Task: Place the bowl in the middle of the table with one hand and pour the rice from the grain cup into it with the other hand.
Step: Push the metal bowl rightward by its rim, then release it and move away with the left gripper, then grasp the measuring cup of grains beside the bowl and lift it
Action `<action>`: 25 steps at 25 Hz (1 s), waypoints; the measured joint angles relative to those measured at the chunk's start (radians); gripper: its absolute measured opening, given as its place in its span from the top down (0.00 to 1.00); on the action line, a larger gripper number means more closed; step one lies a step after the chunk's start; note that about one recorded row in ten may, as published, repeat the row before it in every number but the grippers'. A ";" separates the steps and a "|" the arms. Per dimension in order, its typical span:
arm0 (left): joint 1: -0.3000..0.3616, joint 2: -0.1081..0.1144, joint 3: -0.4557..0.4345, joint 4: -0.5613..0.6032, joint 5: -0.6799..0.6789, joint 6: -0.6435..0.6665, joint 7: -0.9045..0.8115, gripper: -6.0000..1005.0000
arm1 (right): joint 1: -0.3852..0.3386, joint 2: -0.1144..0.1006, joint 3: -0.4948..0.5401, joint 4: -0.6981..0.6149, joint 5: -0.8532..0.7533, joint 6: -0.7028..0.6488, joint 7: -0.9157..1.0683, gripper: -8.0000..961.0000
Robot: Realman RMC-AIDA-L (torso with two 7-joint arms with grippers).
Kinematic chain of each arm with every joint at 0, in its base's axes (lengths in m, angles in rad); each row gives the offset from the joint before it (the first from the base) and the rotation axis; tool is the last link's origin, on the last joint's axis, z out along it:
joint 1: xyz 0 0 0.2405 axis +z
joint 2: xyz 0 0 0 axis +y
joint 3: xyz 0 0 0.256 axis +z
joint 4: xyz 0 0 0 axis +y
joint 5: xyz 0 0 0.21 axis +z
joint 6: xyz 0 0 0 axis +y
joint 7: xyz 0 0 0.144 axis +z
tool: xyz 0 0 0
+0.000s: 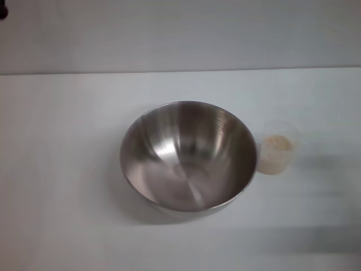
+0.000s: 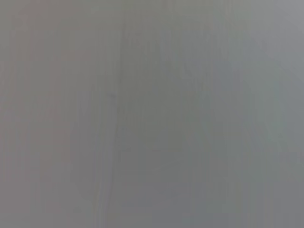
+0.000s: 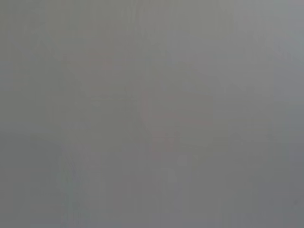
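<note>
Head view — set high, looking forward and steeply down onto the white table [image 1: 62, 186], whose far edge runs straight across the upper part of the picture with a pale wall behind it. Steel bowl [image 1: 188, 158] sits near the centre of the field, seen from above so that its whole inside shows; clear grain cup [image 1: 277, 148] stands just beside it on the robot's right, its rice [image 1: 278, 143] visible from above. Middle range: both things fit whole. Left wrist view and right wrist view — each a plain grey field with nothing identifiable; facing and nearness cannot be told. No part of the scene can be matched between any two views.
</note>
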 joint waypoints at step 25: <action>0.013 0.021 -0.125 0.526 0.272 0.351 -0.456 0.55 | -0.284 0.002 -0.185 0.241 -0.011 -0.123 0.004 0.40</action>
